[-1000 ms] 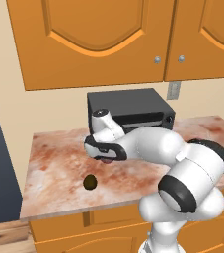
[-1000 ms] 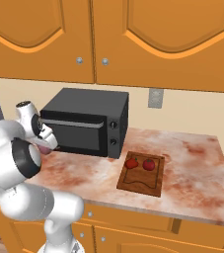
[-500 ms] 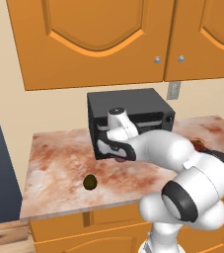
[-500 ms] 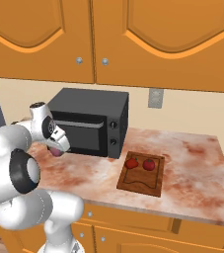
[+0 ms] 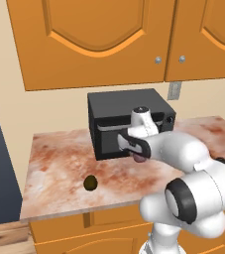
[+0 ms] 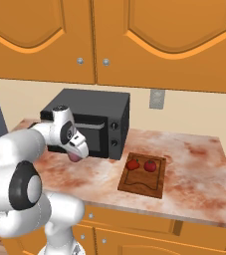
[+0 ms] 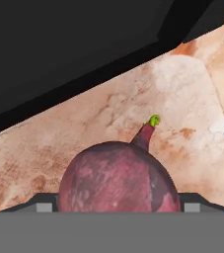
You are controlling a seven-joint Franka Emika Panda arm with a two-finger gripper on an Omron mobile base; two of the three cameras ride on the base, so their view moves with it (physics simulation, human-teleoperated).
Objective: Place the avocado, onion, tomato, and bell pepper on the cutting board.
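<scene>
While the pincer's (image 6: 76, 156) finger tips are almost wholly hidden behind the fruit in the hand view, the grip itself is plain: it is closed around the onion (image 7: 118, 178), a pinkish-purple ball with a small green-tipped stalk, carried above the bench (image 6: 194, 179) just in front of the black microwave (image 6: 92, 122). From the left base view the onion (image 5: 140, 158) peeks out as a small purple patch under the white hand, largely covered by the arm. The avocado (image 5: 90, 183) lies alone on the near left part of the bench, well apart from the pincer. To the right of the microwave, the cutting board (image 6: 143, 182) lies flat and carries two red items side by side at its far end, the left one (image 6: 132, 164) and the right one (image 6: 150, 166) nearly touching; which is the tomato and which the bell pepper cannot be told at this size.
</scene>
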